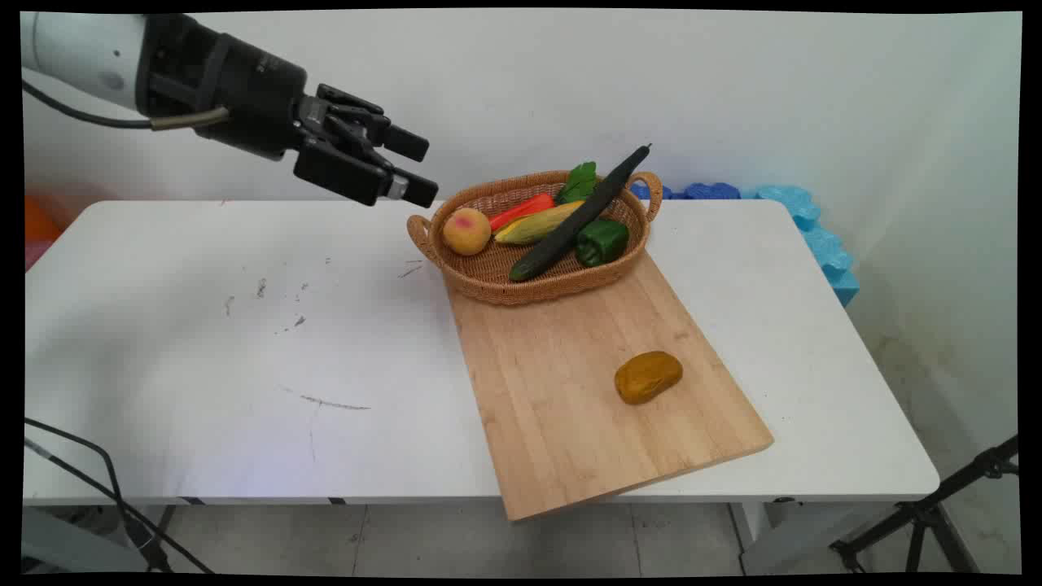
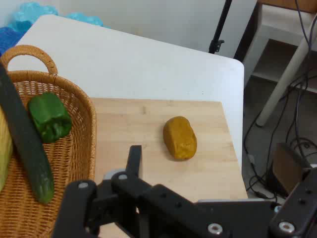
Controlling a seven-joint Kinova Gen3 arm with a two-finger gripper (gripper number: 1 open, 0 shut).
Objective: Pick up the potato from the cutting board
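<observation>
The gripper (image 1: 413,167) hangs in the air, its fingers spread and empty, left of a wicker basket (image 1: 488,286). Nearest it in the basket lies a peach (image 1: 466,231); a long cucumber (image 1: 582,218) slants from near-left to far-right, its tip past the rim, beside a green pepper (image 1: 601,241), corn (image 1: 537,225) and a red carrot (image 1: 523,211). The basket sits on the far end of a wooden board (image 1: 570,391) on the counter (image 1: 203,342). A brown potato (image 1: 648,377) lies alone on the board. The hand view shows the potato's long axis across the board.

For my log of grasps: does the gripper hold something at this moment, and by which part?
Nothing is held. The gripper hangs open in the air to the left of the basket, with no object between its fingers.
</observation>
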